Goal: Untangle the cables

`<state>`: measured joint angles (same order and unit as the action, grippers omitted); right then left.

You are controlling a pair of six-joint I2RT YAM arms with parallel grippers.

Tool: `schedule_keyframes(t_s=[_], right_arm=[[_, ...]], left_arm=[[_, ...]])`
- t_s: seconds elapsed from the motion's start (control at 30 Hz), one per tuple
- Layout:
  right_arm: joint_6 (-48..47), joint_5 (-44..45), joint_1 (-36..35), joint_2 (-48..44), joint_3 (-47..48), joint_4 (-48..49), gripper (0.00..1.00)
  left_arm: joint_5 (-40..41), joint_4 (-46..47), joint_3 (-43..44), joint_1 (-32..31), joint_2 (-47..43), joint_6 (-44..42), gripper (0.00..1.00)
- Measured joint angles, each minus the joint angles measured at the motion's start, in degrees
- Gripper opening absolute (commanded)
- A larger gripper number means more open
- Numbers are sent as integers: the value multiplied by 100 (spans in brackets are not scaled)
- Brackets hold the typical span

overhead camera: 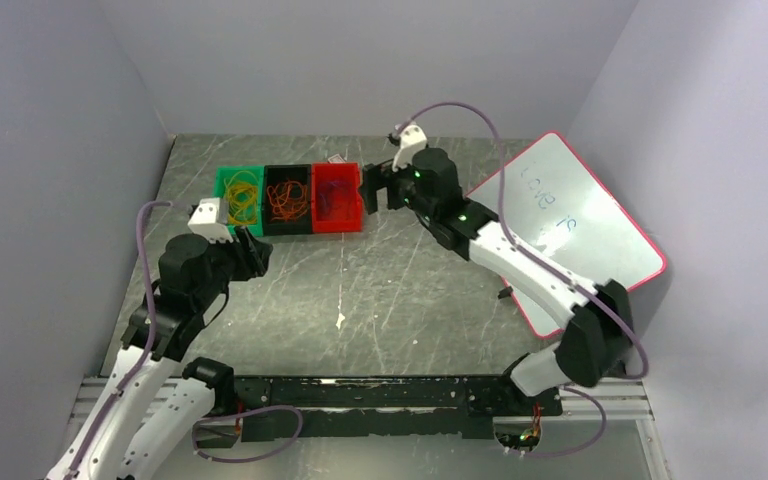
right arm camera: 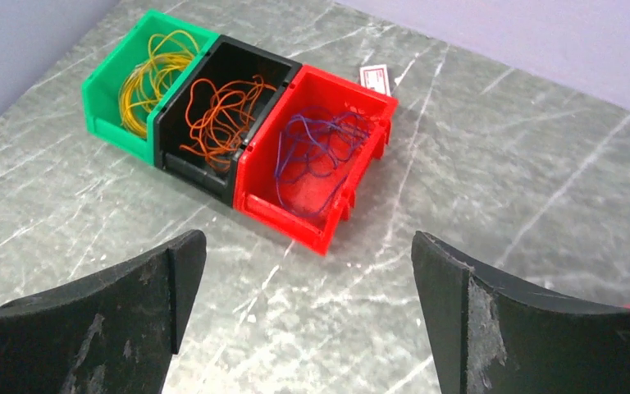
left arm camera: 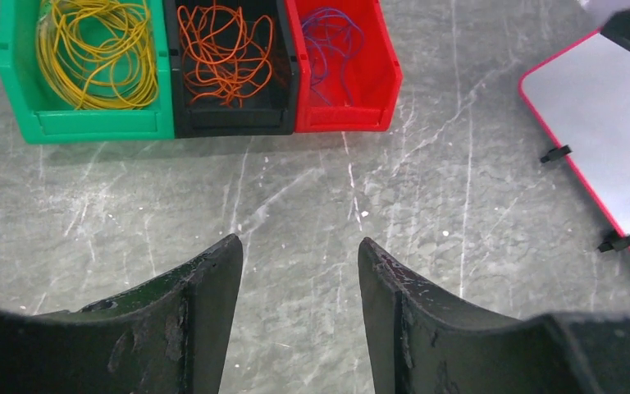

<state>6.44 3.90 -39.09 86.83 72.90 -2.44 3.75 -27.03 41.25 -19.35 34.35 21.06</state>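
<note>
Yellow cables [left arm camera: 98, 53] lying in green bin [left arm camera: 90, 125]; orange cables [left arm camera: 225, 53] lying in black bin [left arm camera: 230, 123]; purple cables [left arm camera: 336, 49] lying in red bin [left arm camera: 344, 119]; no loose cable showing on table [left arm camera: 295, 189]. Left gripper [left arm camera: 299, 271] hovering over bare table near bins, jaws standing moderately apart, holding nothing; right gripper [right arm camera: 308, 263] hanging just beside red bin, jaws spread wide, empty. Sorting looking finished, judging by bins; advising drawing both arms back high, clearing bin rims, avoiding snagging loops.
</note>
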Motion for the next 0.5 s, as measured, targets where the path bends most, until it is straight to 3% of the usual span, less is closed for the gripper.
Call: schedule_keyframes(t_s=[0.3, 0.5], right_arm=[[249, 424, -2, -2271, -1379, -444, 100], [605, 675, -2, -3764, -2463, -962, 100]], left_arm=[[-61, 232, -203, 0, -533, 282, 62], [87, 221, -212, 0, -973, 387, 72]])
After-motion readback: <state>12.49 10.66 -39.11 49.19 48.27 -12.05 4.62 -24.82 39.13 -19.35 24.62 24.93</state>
